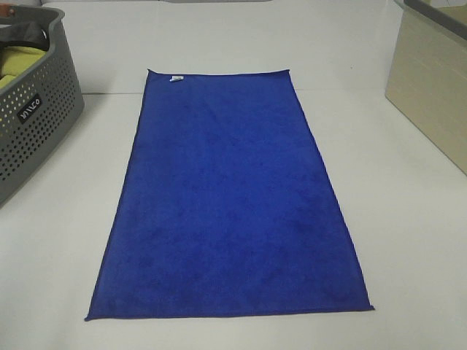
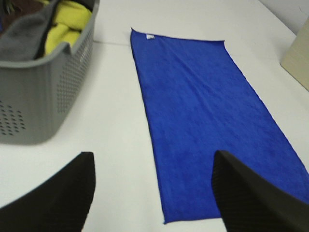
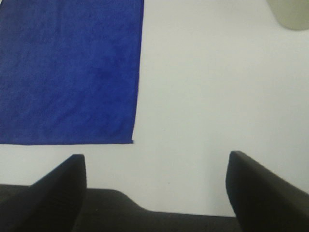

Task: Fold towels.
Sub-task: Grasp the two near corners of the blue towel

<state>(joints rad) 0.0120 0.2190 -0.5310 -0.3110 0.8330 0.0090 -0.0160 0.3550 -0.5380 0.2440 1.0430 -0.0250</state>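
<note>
A blue towel (image 1: 230,197) lies flat and unfolded on the white table, long side running away from me, with a small white tag (image 1: 174,79) at its far left corner. It shows in the left wrist view (image 2: 207,111) and the right wrist view (image 3: 72,72). Neither gripper shows in the exterior view. My left gripper (image 2: 152,193) is open and empty, held above the table near the towel's near left corner. My right gripper (image 3: 154,186) is open and empty, held above bare table just right of the towel's near right corner (image 3: 132,142).
A grey perforated basket (image 1: 33,109) with yellow and grey cloths (image 2: 63,24) stands at the left. A beige box (image 1: 430,80) stands at the right back. White table (image 1: 408,240) surrounds the towel.
</note>
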